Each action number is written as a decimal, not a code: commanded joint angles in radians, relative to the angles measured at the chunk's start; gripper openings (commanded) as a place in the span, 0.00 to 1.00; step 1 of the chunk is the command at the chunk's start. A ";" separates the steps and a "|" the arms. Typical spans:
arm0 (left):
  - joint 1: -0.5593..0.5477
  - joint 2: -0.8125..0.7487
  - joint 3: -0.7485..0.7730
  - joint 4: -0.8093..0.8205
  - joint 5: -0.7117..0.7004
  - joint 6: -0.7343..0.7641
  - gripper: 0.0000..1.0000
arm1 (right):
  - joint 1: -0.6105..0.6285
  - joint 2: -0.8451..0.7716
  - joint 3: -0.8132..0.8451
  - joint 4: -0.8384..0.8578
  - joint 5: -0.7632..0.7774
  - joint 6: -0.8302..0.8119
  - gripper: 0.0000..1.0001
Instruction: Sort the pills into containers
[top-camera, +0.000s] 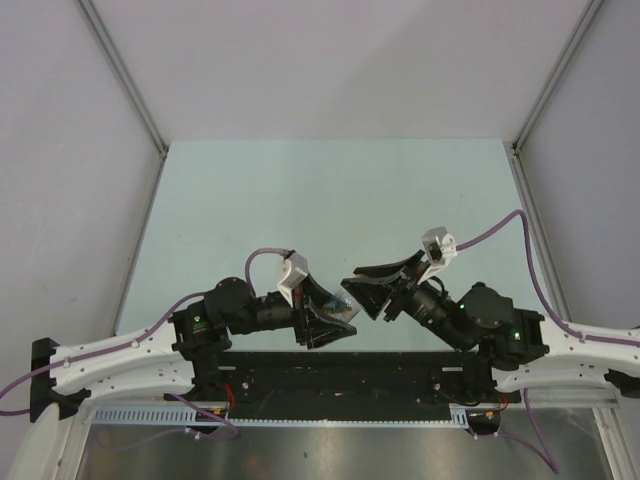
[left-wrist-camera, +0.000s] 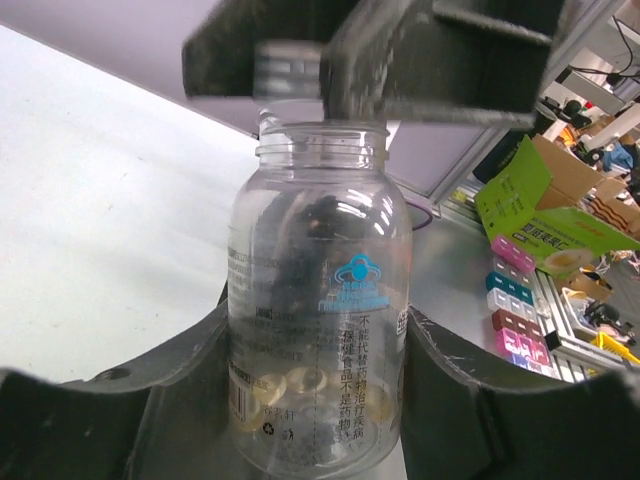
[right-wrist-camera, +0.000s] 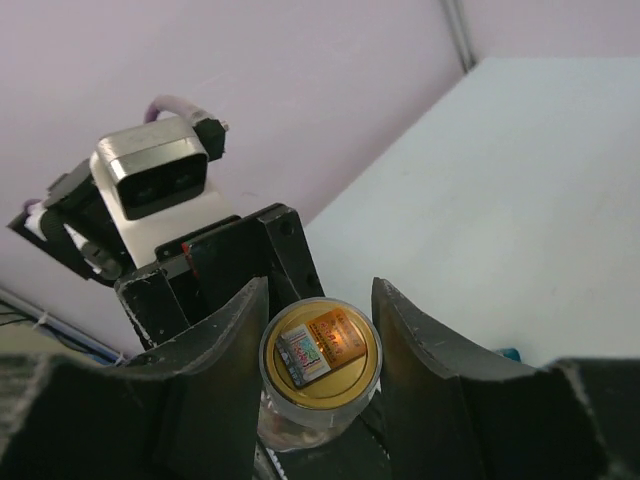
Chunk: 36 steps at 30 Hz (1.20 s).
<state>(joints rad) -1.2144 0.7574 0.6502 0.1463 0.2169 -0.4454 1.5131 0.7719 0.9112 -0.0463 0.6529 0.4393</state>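
My left gripper (top-camera: 333, 316) (left-wrist-camera: 315, 325) is shut on a small clear bottle (left-wrist-camera: 318, 300), holding it by its lower body. Several tan pills (left-wrist-camera: 300, 385) lie in its bottom. My right gripper (top-camera: 363, 292) (right-wrist-camera: 320, 300) is shut on the bottle's tan cap (right-wrist-camera: 321, 350), one finger on each side. In the left wrist view the cap (left-wrist-camera: 290, 62) is off, above and to the left of the open neck, whose threads (left-wrist-camera: 322, 140) show below it. A blue sliver (right-wrist-camera: 507, 353), possibly the blue pill box, peeks past my right finger. The rest of it is hidden.
The pale table (top-camera: 330, 200) stretches beyond the grippers, with frame rails (top-camera: 125, 85) at its sides. Off the table to the right are coloured pill boxes (left-wrist-camera: 515, 305) and a green carton (left-wrist-camera: 540, 215). The left wrist camera (right-wrist-camera: 150, 180) faces my right wrist.
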 joint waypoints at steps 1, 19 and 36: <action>0.007 -0.020 0.014 0.058 -0.008 -0.013 0.00 | -0.140 -0.114 -0.104 0.289 -0.431 -0.163 0.01; 0.007 -0.027 -0.009 0.058 -0.002 -0.024 0.00 | -0.401 -0.149 -0.109 0.320 -0.653 -0.169 0.00; 0.007 -0.141 -0.043 0.001 -0.111 -0.007 0.00 | -0.404 -0.258 -0.117 0.053 -0.385 -0.175 0.00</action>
<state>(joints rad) -1.2102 0.6296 0.6121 0.1570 0.1764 -0.4446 1.1122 0.5362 0.7952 0.0628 0.1883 0.2684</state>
